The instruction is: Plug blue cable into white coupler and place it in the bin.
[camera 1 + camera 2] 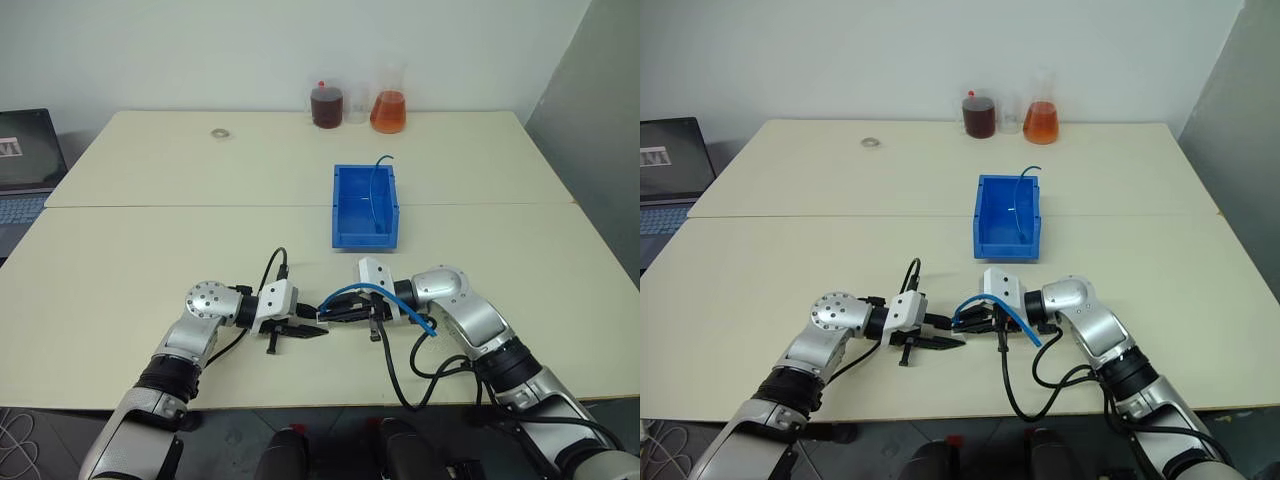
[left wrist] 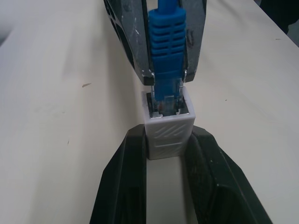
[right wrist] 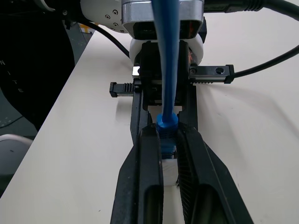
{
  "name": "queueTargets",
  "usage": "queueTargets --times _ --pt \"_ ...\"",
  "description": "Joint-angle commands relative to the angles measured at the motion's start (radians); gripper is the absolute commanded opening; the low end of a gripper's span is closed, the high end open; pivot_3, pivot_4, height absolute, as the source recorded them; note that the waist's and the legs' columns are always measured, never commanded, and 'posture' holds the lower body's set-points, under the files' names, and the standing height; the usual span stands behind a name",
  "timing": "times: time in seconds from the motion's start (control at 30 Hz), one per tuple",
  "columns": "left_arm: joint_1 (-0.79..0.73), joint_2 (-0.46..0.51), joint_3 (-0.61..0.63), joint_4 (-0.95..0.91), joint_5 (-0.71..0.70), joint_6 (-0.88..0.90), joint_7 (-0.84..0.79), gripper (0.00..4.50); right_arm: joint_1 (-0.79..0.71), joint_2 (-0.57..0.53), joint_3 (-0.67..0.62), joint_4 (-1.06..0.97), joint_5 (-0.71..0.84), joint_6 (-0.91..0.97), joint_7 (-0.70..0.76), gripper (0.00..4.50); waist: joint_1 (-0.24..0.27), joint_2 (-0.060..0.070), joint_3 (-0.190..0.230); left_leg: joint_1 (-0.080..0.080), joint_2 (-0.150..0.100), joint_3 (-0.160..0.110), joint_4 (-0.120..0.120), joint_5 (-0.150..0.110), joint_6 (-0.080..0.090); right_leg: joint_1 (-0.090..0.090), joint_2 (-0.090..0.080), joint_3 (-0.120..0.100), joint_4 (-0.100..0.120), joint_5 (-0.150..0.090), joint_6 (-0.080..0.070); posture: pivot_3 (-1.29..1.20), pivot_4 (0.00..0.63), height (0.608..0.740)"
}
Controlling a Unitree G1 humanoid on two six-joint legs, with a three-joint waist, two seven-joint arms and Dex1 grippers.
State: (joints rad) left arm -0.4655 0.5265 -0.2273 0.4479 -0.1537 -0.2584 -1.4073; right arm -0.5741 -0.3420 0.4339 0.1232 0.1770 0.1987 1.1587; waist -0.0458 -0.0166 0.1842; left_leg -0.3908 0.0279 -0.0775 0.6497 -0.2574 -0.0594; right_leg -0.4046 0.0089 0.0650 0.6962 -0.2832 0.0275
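Meanwhile bin (image 1: 366,236) holds thin blue cord (image 1: 375,190); left fingers (image 2: 205,182) clamp white coupler (image 2: 169,130), right fingers (image 3: 149,177) blue cable (image 2: 167,42).

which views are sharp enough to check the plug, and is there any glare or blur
Left wrist view: blue cable plug sharp at the white coupler, slight sheen on the fingers. Right wrist view: cable blurred close up. Eye views: even light, soft shadows, the joint tiny.

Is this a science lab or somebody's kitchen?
Probably a lab or workshop room, not a kitchen. Glass flasks of coloured liquid stand at the back of a plain pale table, a laptop sits off to one side, and a blue bin sits on the table.
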Motion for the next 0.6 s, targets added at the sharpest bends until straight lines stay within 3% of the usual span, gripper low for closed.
queueTargets --times 0.03,0.6 --pt "0.016 0.006 -0.009 -0.038 -0.003 0.005 -0.008 0.85 0.028 -0.004 0.051 0.038 -0.05 0.001 0.012 0.14 -0.003 0.0 0.0 0.0 0.0 0.0 0.0 0.0 0.0 0.0 0.0 0.0 0.0 0.0 0.0 0.0 0.15 0.74" --pt "0.029 0.006 -0.015 -0.055 -0.001 0.01 -0.007 0.85 0.047 -0.007 0.09 0.056 -0.092 0.0 0.012 0.14 -0.01 0.0 -0.007 0.001 0.0 0.0 -0.001 0.0 0.0 0.001 0.0 0.0 0.0 -0.001 -0.001 0.0 0.15 0.74"
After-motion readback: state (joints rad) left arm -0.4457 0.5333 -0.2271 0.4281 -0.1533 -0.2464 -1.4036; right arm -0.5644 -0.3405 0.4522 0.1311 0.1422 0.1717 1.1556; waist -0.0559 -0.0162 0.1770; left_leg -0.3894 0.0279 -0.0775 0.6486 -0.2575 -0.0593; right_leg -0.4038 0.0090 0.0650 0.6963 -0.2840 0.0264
